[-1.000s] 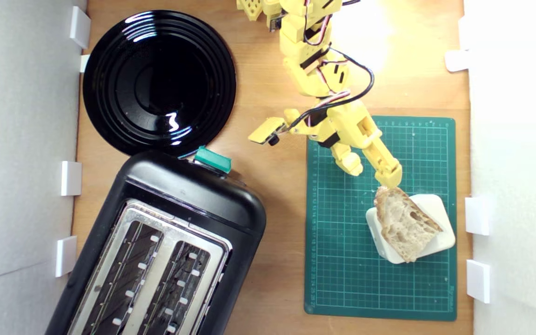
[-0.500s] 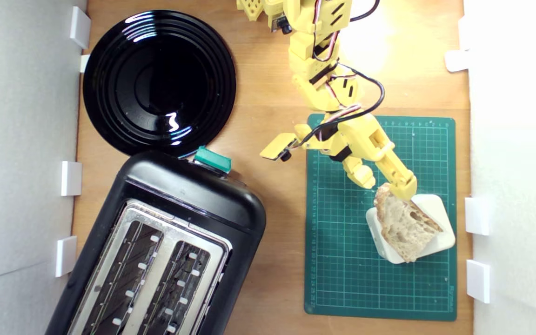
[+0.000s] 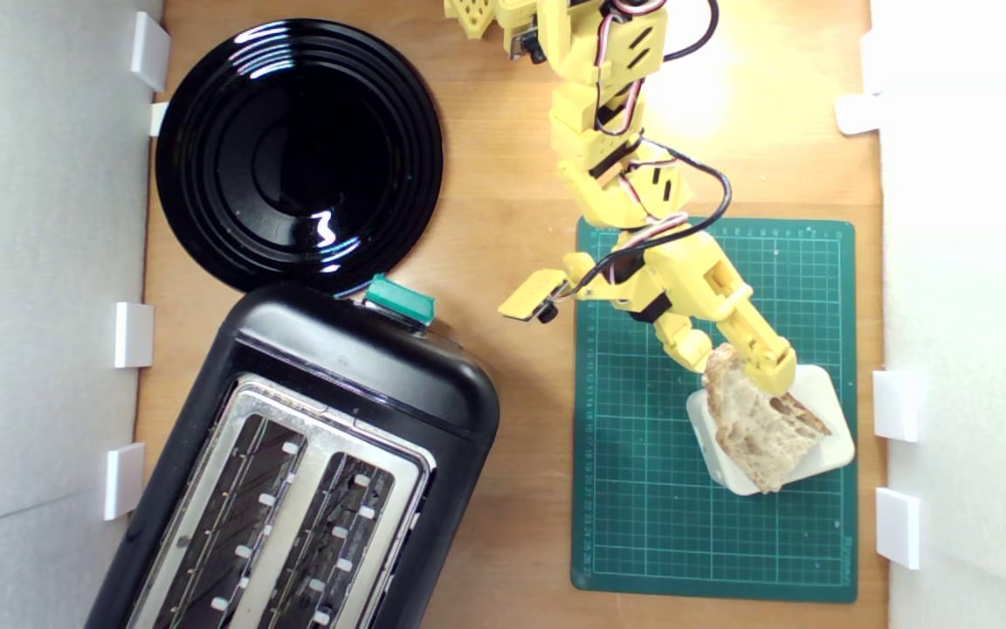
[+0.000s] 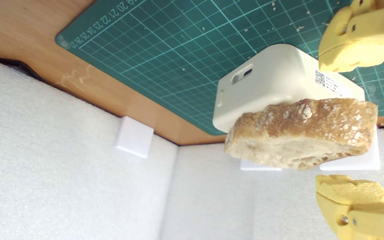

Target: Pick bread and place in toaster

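Exterior view: one bread (image 3: 761,424) slice lying flat on one off-white block (image 3: 822,419), overhanging it toward the view's left, block sitting on one green mat (image 3: 643,489) at the view's right. Gripper (image 3: 734,367) spread, jaws straddling the slice's near end, one jaw above the crumb and the other lower at the crust edge; not yet pinching. Wrist view confirms: bread (image 4: 303,133) edge-on with crust facing the camera, resting on the block (image 4: 272,83), one yellow fingertip (image 4: 352,55) on the block side and another fingertip (image 4: 350,193) on the far side, clear gaps between each and the slice.

One yellow arm (image 3: 608,131) reaching down from the view's top, black cable looping beside it. One black toaster (image 3: 311,463) well apart at the view's lower left, two long slots in its silver top, one teal knob (image 3: 400,300) on its upper end. One glossy black plate (image 3: 298,153) just above the toaster, rim tucked behind it. Bare wooden table (image 3: 520,489) between toaster and mat. White foam walls on both sides, seven small white blocks along them: four at the view's left, three at the right.
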Motion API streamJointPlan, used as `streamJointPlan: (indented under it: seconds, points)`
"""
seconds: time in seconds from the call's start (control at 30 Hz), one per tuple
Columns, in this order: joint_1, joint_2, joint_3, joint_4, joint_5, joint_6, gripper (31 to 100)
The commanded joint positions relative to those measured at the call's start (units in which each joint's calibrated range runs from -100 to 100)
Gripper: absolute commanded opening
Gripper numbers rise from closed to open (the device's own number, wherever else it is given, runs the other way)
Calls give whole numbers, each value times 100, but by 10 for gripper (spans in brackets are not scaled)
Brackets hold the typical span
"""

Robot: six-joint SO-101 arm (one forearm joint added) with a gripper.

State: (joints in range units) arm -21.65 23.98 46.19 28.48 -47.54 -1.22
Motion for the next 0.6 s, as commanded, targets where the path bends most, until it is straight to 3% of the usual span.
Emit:
streamJointPlan:
  seconds: [0.0,0.2,0.57]
  points:
    - [-156,-27,-383,-55,-152,-12,951]
    - [-164,-10,-393,-55,-152,20,940]
    - [-148,-44,-383,-55,-143,-7,707]
